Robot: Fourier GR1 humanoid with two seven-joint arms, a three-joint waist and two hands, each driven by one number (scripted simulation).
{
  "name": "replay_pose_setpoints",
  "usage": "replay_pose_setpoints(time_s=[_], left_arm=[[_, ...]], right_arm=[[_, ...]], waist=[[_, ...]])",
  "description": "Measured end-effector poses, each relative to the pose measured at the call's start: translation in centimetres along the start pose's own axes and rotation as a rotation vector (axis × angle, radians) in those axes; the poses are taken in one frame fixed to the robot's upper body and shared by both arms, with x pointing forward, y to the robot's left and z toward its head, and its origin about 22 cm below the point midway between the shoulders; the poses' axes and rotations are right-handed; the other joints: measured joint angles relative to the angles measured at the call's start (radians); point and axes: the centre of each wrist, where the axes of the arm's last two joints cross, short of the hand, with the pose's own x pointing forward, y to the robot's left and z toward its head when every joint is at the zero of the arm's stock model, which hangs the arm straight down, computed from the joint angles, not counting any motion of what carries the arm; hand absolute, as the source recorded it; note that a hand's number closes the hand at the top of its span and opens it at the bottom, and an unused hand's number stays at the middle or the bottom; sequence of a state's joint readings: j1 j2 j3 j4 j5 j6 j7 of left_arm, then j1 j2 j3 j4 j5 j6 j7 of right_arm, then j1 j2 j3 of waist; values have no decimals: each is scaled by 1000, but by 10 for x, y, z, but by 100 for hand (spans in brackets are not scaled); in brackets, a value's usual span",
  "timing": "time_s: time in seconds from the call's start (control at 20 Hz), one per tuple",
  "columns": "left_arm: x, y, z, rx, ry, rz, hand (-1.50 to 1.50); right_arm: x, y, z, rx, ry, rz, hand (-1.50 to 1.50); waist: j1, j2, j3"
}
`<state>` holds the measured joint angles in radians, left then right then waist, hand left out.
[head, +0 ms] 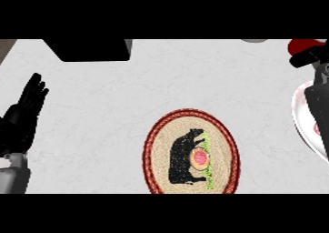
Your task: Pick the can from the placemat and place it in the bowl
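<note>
The oval woven placemat [191, 152], red-rimmed with a black bear figure and a pink round spot, lies at centre front with no can on it. A red can [303, 45] shows at the far right, near the counter's back. My right hand [309, 58] has dark fingers curled round it, and its wrist and forearm [323, 123] run down the right edge. A white bowl [300, 119] with a reddish rim sits beneath that forearm, partly hidden and cut off by the view's edge. The can is just beyond the bowl's far rim. My left hand [21, 117] rests open at the left, fingers up.
A black box-like object [93, 48] stands at the counter's back left of centre. A small grey shape [254, 40] peeks in at the back right. A brown strip [1, 51] marks the counter's far left corner.
</note>
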<state>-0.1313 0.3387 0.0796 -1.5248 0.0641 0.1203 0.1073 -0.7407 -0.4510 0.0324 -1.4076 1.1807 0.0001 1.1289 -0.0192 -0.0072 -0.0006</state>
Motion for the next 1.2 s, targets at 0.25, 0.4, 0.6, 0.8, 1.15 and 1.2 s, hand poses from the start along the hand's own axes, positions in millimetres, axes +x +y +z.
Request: replay_pose_setpoints(time_s=[0.25,0.4,0.6,0.8,1.15,1.2], left_arm=[[5,0,-4,-4,-5,-5,0],[9,-1,-4,-7,-9,-3,0],[3,-6,-4,-12,-9,-4,0],[5,-9,-4,-14,-13,0,0],[8,-7,0,-21,-13,2,0],[7,-8,1,-22,-7,1,0]], right_arm=[[-43,-1,-25,8,78,-36,150],[-69,7,-37,12,122,-57,150],[-112,18,-59,10,165,-77,150],[-146,34,-76,1,185,-85,150],[-198,61,-96,171,366,15,-150],[-205,66,-94,194,381,8,-150]], waist=[[6,4,1],[12,5,1],[15,7,1],[20,8,1],[26,10,1],[25,9,1]])
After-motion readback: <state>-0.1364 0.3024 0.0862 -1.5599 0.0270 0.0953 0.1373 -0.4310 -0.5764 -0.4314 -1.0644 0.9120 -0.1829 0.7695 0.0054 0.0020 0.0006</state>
